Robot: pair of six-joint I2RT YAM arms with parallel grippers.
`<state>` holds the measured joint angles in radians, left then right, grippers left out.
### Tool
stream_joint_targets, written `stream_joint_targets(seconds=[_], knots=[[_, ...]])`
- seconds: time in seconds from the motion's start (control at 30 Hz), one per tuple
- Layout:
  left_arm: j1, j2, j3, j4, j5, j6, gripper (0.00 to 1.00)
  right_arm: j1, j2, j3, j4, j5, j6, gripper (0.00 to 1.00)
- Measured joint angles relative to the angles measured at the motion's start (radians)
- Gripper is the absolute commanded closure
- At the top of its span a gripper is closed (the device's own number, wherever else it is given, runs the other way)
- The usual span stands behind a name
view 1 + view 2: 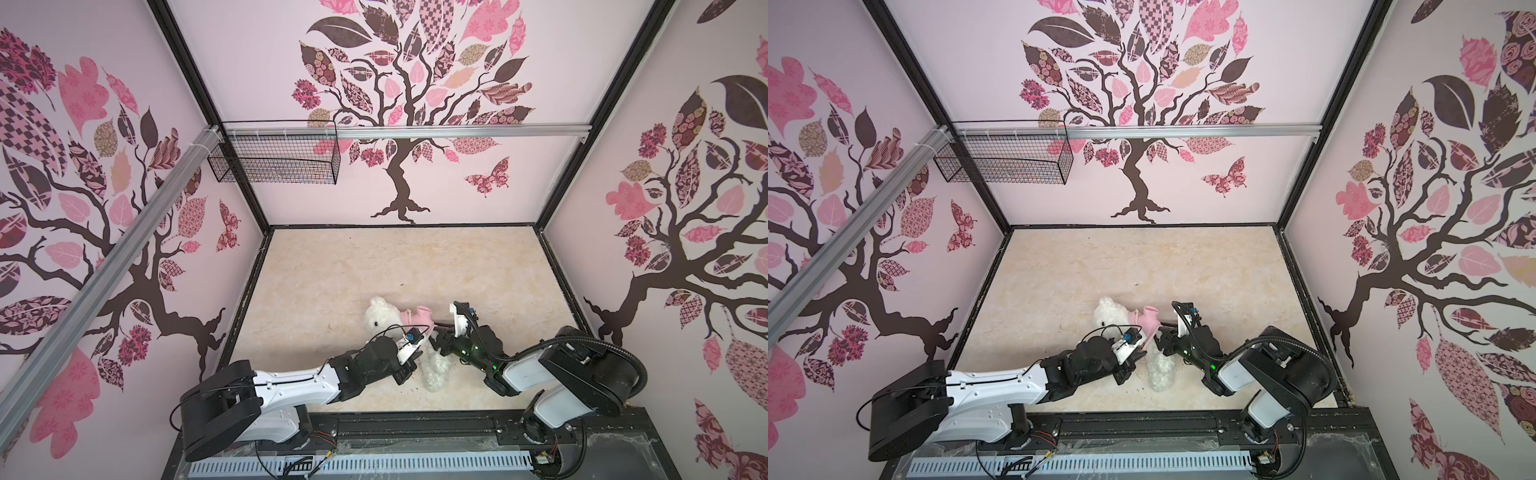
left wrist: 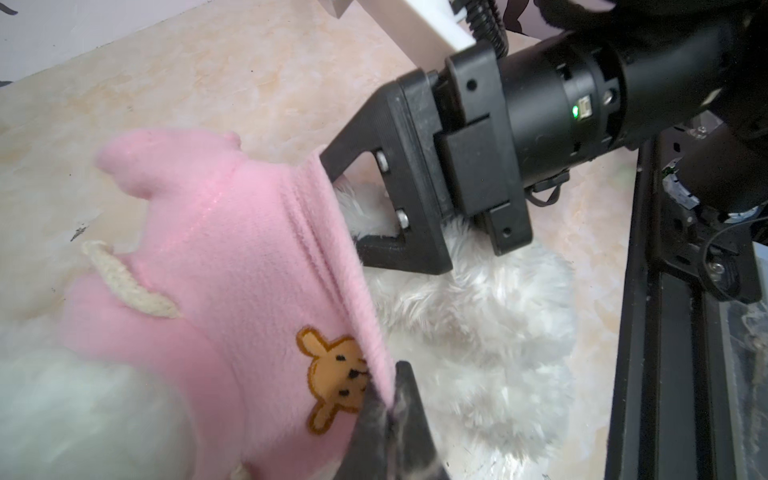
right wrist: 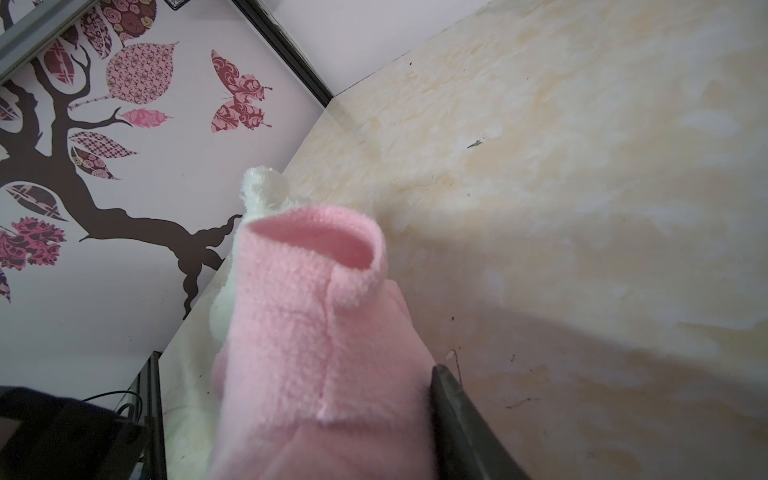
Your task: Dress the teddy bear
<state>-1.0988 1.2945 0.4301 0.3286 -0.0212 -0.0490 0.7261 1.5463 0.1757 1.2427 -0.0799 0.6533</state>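
- The teddy bear was laid on the table near its front edge, between the two arms. Its head was pointed toward the far left and its legs toward the front.
- A pink shirt was drawn over the bear's upper body, just below the head, with the white belly fur left bare beyond the hem.
- The left gripper was clamped tight on the hem, right beside the orange bear-face patch.
- The right gripper was set at the far stretch of the same hem with its jaws apart. One finger was tucked behind the fabric and the other lay over the bear's fur. Whether fabric was pinched could not be told.
- Both grippers were met over the bear's middle in both top views.
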Motion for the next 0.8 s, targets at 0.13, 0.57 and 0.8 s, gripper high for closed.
stream_joint_targets(seconds=[0.13, 0.57, 0.8], knots=[[0.000, 0.070, 0.003, 0.056, 0.004, 0.009, 1.00, -0.038, 0.005, -0.015, 0.003, -0.051, 0.069, 0.57], [-0.001, 0.066, 0.039, -0.020, 0.126, -0.002, 0.65, -0.146, 0.078, 0.010, 0.163, -0.269, 0.016, 0.92], [0.031, -0.228, 0.078, -0.238, 0.117, -0.035, 0.38, -0.166, 0.069, 0.027, 0.240, -0.386, -0.116, 0.96]])
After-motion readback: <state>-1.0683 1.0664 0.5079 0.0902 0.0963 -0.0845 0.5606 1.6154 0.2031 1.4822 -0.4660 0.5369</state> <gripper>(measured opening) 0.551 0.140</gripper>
